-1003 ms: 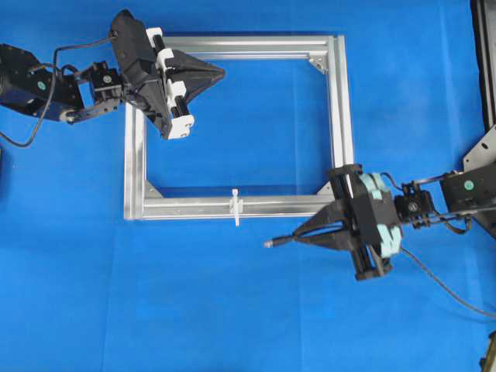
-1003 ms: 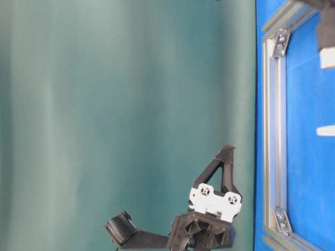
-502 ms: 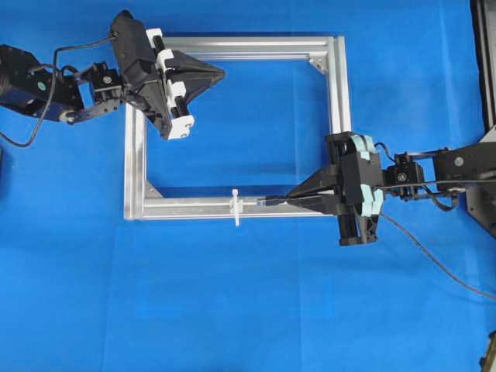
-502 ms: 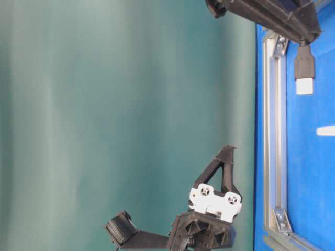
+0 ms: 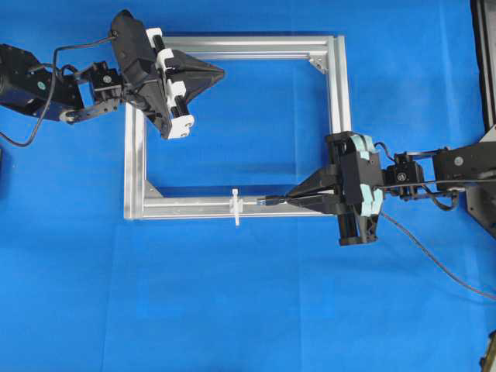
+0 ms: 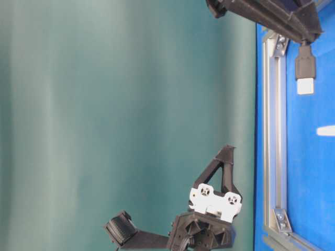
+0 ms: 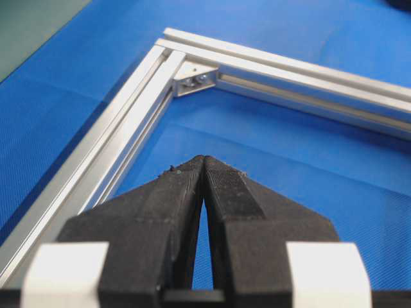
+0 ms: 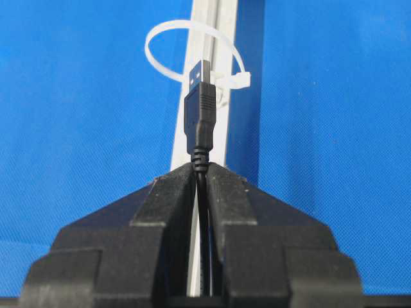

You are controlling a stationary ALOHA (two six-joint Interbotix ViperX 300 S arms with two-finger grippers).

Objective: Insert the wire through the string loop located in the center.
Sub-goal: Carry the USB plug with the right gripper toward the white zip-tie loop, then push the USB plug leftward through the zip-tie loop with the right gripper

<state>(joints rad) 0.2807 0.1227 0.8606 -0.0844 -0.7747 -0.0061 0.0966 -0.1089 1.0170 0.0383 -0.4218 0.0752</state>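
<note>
The wire's black plug (image 8: 200, 106) sticks out past my right gripper (image 8: 201, 168), which is shut on the cable just behind it. Seen from overhead, this gripper (image 5: 288, 200) hangs over the frame's near rail with the plug (image 5: 267, 200) pointing left. Its metal tip is a short way right of the white string loop (image 5: 236, 207). The loop (image 8: 236, 81) stands upright on the rail directly ahead of the plug. My left gripper (image 5: 222, 74) is shut and empty over the frame's far left corner, its fingertips (image 7: 218, 176) pressed together.
The silver rectangular frame (image 5: 337, 116) lies flat on the blue cloth, with corner brackets (image 7: 196, 76) inside. The wire's slack (image 5: 434, 260) trails off to the right. Both arms reach in from the sides, and a dark stand (image 5: 484, 54) borders the right edge.
Over the last second my right gripper carried the plug up and left from below the frame onto the near rail. It has barely crept further since. The left arm stayed still.
</note>
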